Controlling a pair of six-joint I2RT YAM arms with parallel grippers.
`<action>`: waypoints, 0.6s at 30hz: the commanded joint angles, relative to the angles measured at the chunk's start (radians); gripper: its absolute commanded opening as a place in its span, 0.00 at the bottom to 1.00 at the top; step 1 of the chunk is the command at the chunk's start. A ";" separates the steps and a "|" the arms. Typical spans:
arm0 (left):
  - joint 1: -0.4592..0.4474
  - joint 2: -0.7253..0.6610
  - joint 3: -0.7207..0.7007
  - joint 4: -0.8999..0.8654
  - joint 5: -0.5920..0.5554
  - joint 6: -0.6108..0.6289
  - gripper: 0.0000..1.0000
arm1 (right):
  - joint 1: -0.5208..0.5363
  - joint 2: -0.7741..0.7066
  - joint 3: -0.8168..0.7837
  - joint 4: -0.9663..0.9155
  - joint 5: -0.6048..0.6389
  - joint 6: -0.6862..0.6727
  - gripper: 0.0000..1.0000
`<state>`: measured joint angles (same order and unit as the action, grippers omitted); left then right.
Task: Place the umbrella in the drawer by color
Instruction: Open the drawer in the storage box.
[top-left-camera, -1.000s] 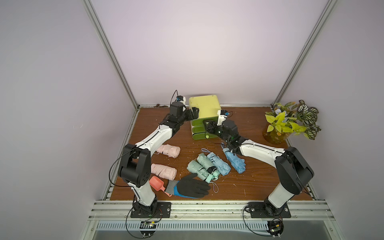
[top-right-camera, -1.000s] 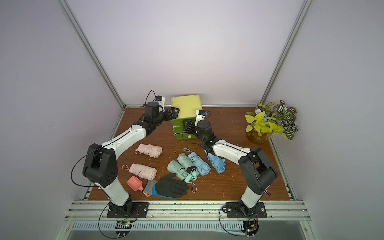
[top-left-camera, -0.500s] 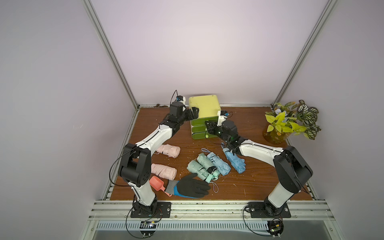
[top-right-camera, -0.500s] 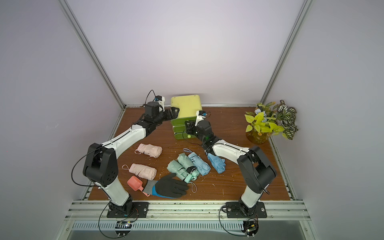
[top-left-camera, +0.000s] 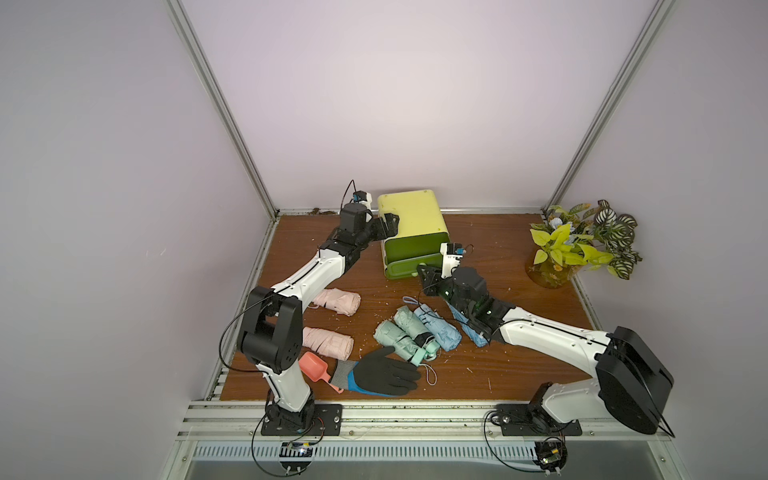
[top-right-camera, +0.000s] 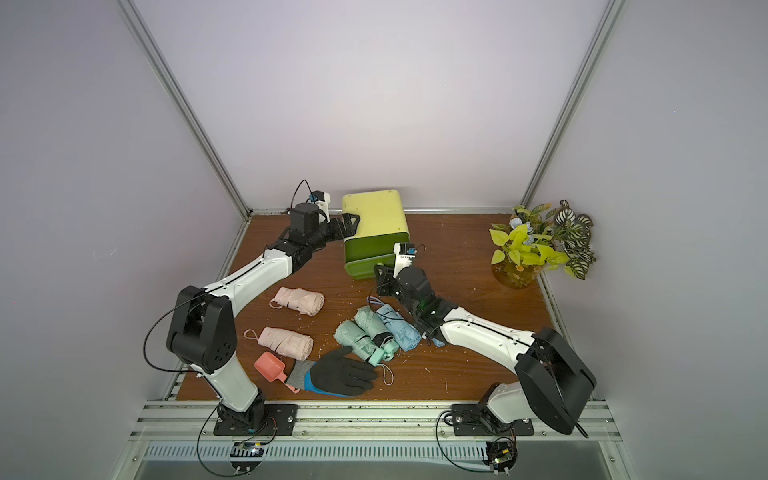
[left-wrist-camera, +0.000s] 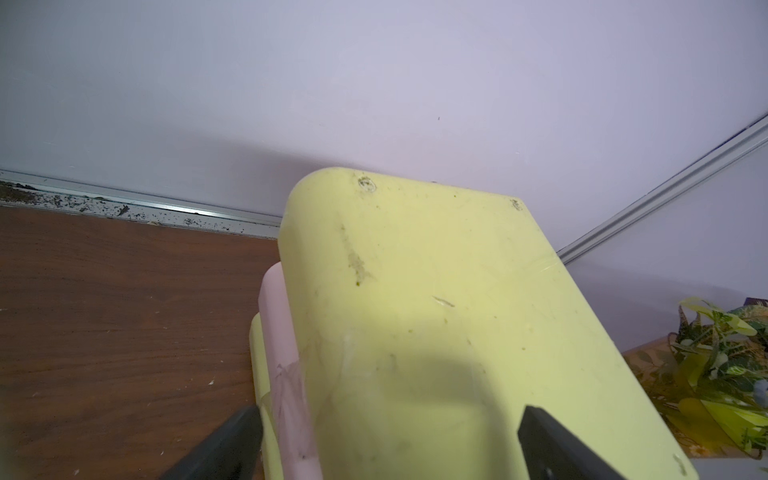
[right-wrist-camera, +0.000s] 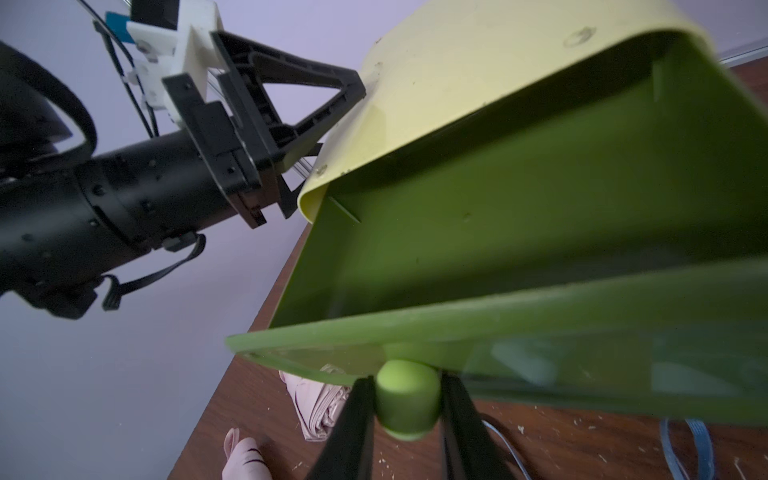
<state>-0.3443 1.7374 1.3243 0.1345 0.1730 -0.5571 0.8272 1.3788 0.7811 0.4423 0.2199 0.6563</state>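
Sitting pinched inside the right tool (right-wrist-camera: 407, 385) — the drawer knob (right-wrist-camera: 408, 409).

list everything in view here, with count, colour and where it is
pale yellow plastic drawer cabinet: 1, pale yellow, back of table
green drawer: 1, green, pulled out at the cabinet's front; round knob
pink folded umbrellas: 2, pink, left side
mint folded umbrellas: 2, mint green, middle, side by side
light blue folded umbrellas: 2, beside the mint pair; one partly under the right arm
black and blue work glove: 1, front
coral plastic scoop: 1, by the glove's cuff
potted plant: 1, green, back right corner
brown wooden table: 1
left gripper: open, at the cabinet's top edge
right gripper: shut on the knob
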 joint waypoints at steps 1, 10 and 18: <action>0.008 0.013 0.038 0.021 -0.002 -0.022 1.00 | 0.032 -0.054 -0.015 0.006 0.088 -0.047 0.19; -0.012 -0.035 0.052 -0.009 -0.055 -0.006 1.00 | 0.048 -0.057 -0.055 0.013 0.110 -0.063 0.21; -0.038 -0.126 0.005 0.002 -0.125 0.003 1.00 | 0.048 -0.018 -0.052 0.005 0.121 -0.061 0.44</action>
<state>-0.3622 1.6768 1.3415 0.1143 0.0849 -0.5655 0.8749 1.3544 0.7155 0.4500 0.2955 0.6205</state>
